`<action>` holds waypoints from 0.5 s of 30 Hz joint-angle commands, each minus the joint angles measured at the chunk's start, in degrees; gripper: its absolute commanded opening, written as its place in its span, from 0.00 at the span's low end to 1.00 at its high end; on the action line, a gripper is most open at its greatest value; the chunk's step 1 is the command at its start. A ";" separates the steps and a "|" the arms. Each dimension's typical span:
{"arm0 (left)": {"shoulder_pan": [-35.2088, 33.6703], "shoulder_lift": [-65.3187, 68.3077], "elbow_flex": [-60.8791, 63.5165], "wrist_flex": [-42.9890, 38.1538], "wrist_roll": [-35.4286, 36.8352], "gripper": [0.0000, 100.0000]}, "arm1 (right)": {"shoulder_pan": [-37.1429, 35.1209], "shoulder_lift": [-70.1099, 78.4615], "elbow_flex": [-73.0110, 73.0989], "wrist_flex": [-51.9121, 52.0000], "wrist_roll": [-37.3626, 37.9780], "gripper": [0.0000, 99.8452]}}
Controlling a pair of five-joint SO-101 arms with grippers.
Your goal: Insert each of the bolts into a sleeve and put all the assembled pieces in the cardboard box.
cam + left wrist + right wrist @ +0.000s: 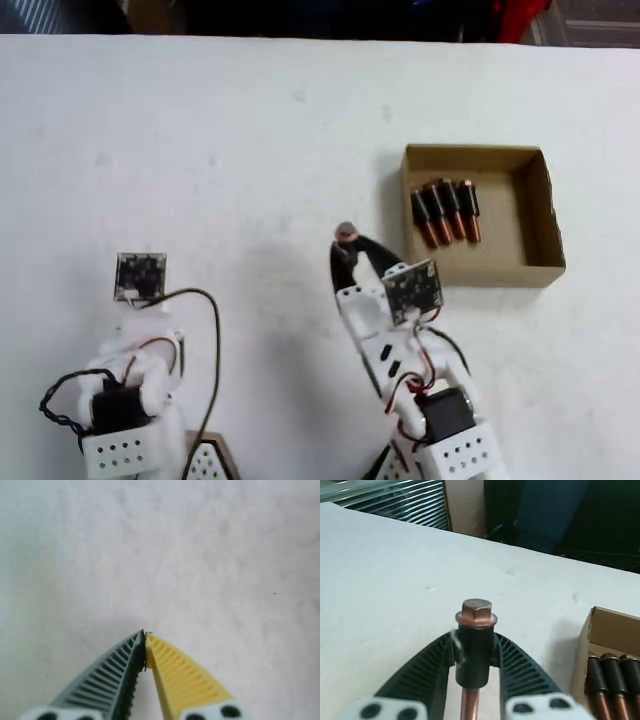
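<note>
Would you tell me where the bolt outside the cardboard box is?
In the high view, the bolt sits clamped in the right gripper, just left of the cardboard box.

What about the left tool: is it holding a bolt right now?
No, the left tool is shut, tips meeting with nothing between them over the table.

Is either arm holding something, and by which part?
The right tool clamps a sleeved bolt by its black sleeve; the left tool holds nothing.
</note>
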 commanded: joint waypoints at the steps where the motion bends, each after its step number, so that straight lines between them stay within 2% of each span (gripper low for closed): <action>1: 1.71 -0.57 -0.09 0.44 0.00 0.02 | 3.56 -1.45 1.23 0.13 0.18 0.02; 4: 6.02 -0.57 -0.09 0.44 0.44 0.02 | 4.18 -1.45 1.14 0.13 3.08 0.02; 7: 8.13 -0.57 -0.09 0.44 3.87 0.02 | 4.53 -1.45 1.05 0.92 7.38 0.02; 10: 10.42 -0.57 -0.09 0.44 5.63 0.02 | 6.73 -1.45 -1.76 5.67 7.74 0.02; 15: 9.98 -0.57 -0.09 0.44 5.71 0.02 | 12.88 -1.45 -11.25 15.16 8.18 0.02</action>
